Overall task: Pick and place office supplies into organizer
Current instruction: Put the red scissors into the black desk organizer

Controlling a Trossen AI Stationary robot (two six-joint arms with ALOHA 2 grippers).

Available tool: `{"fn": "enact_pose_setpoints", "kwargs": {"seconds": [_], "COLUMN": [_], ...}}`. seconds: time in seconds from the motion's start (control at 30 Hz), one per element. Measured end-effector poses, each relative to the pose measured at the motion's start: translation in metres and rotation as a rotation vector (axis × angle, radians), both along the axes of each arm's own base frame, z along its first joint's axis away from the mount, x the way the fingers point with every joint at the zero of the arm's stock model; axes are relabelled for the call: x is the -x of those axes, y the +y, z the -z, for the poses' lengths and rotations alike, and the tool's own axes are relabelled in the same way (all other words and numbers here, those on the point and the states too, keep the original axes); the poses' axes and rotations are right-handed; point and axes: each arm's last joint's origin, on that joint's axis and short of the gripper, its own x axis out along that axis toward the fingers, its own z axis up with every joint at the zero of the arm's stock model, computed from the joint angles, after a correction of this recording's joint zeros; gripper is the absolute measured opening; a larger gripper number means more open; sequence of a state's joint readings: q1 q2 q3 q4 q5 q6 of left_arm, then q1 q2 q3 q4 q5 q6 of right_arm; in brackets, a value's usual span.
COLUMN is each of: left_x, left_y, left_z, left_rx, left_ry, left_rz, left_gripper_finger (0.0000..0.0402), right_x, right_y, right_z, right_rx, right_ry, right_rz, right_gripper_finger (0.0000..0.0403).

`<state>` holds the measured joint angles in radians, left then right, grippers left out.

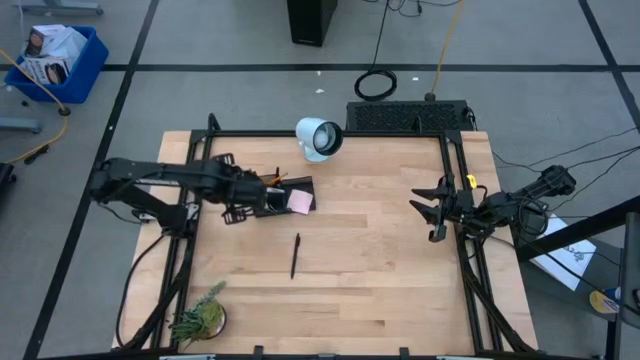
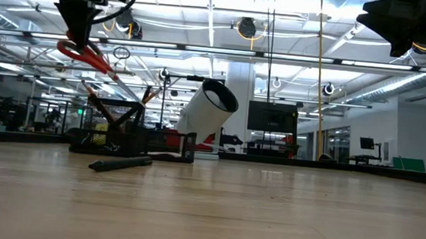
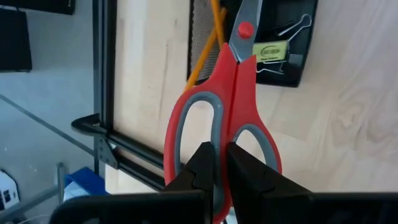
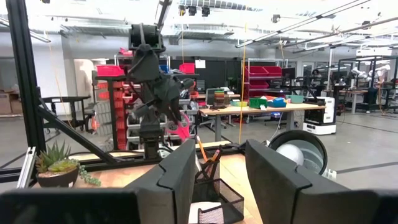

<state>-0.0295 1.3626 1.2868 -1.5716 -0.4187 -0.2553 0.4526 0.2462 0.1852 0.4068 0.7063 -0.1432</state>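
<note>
Red-handled scissors (image 3: 229, 118), smooth plastic loops lined in grey, sit clenched in the left gripper (image 3: 219, 163) above the black mesh organizer (image 1: 283, 196) near the table's ten o'clock edge, while the right gripper (image 1: 436, 208) waits released at three o'clock over bare wood.

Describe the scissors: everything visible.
The scissors have red plastic handles with grey-lined finger loops, a red pivot screw and closed steel blades. The left gripper pinches them where the handles meet, jaws shut on it. They hang tilted in the air, blades angled down toward the black organizer, touching nothing else.
</note>
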Motion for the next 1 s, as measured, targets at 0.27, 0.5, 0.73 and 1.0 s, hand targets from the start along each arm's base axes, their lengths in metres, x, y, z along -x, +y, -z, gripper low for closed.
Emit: {"fn": "enact_pose_setpoints", "kwargs": {"seconds": [0.27, 0.5, 0.73, 1.0], "left_x": [0.003, 0.012, 0.024, 0.028], "left_y": [0.006, 0.006, 0.020, 0.035], "left_z": [-0.020, -0.052, -0.060, -0.060], "left_rx": [0.005, 0.052, 0.118, 0.166], "left_ry": [-0.070, -0.205, -0.270, -0.291], "left_rz": [0.007, 0.026, -0.088, -0.189], "left_gripper_finger": [0.0020, 0.0035, 0.0036, 0.0037], "right_x": [0.000, 0.000, 0.000, 0.000], "right_y": [0.000, 0.000, 0.000, 0.000], "right_z": [0.000, 0.000, 0.000, 0.000], "right_rx": [0.000, 0.000, 0.000, 0.000], "right_ry": [0.000, 0.000, 0.000, 0.000], "right_rz": [-0.001, -0.001, 0.000, 0.000], "right_gripper_finger": [0.0130, 0.0130, 0.0130, 0.0130]}}
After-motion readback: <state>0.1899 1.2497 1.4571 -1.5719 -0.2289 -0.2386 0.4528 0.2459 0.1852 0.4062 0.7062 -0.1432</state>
